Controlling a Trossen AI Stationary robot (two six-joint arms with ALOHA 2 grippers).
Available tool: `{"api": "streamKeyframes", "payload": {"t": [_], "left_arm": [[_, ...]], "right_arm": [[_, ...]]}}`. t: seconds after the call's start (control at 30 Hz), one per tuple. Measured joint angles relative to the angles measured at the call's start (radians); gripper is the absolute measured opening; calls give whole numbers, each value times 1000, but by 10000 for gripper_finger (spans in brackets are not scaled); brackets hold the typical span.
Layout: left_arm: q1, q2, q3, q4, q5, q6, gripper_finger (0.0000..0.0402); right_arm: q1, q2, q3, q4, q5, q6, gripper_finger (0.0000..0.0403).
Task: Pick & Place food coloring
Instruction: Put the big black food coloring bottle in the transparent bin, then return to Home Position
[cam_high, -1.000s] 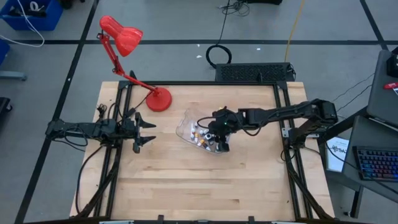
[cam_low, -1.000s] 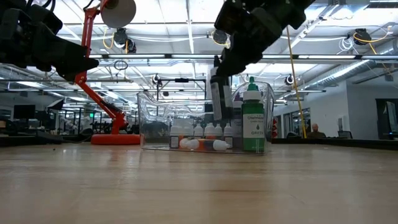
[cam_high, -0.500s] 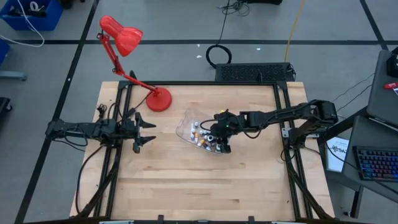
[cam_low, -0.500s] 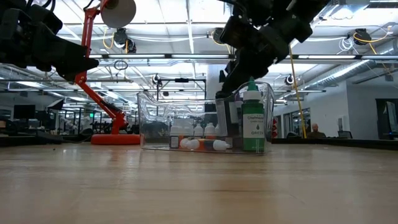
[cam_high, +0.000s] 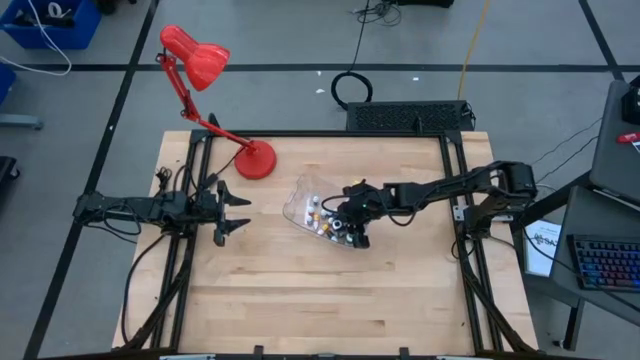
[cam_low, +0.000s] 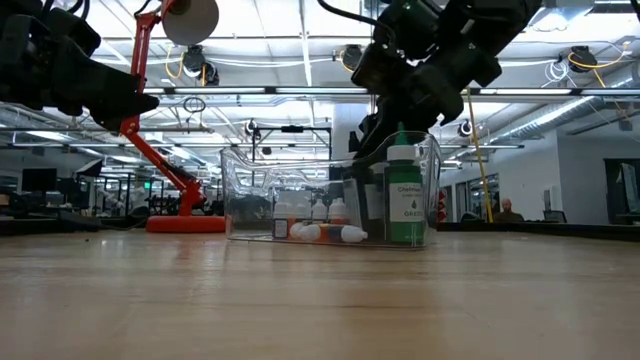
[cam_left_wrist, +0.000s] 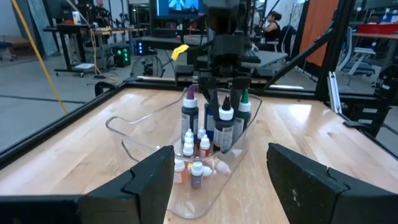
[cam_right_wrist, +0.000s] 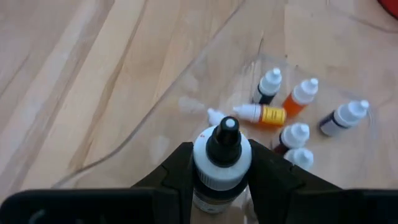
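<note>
Since a second ago the right gripper (cam_high: 349, 222) has sunk lower into the clear bin (cam_high: 300, 196) at frame centre, clamped on a black-tipped bottle (cam_right_wrist: 222, 163). This looks like the placing step; next it should release. The left gripper (cam_high: 236, 211), half open and empty, waits mid-left over the desk (cam_high: 300, 300).

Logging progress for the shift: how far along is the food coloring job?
Done: several bottles already sit in the clear container, some upright, some lying. In hand: the right claw grips a black-tipped bottle at the container. Left: releasing it. The left claw waits open at the table's left.
</note>
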Motion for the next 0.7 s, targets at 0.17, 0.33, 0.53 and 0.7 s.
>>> {"api": "streamKeyframes", "payload": {"t": [0.17, 0.33, 0.53, 0.7], "left_arm": [[0, 0, 0, 0, 0, 0, 253], [0, 0, 0, 3, 0, 0, 253], [0, 0, 0, 3, 0, 0, 253], [0, 0, 0, -1, 0, 0, 253]], "right_arm": [[0, -1, 1, 15, 1, 18, 105], [2, -13, -2, 27, 4, 101, 205], [2, -45, -3, 24, 4, 180, 291], [2, -161, -3, -36, 5, 184, 306]]}}
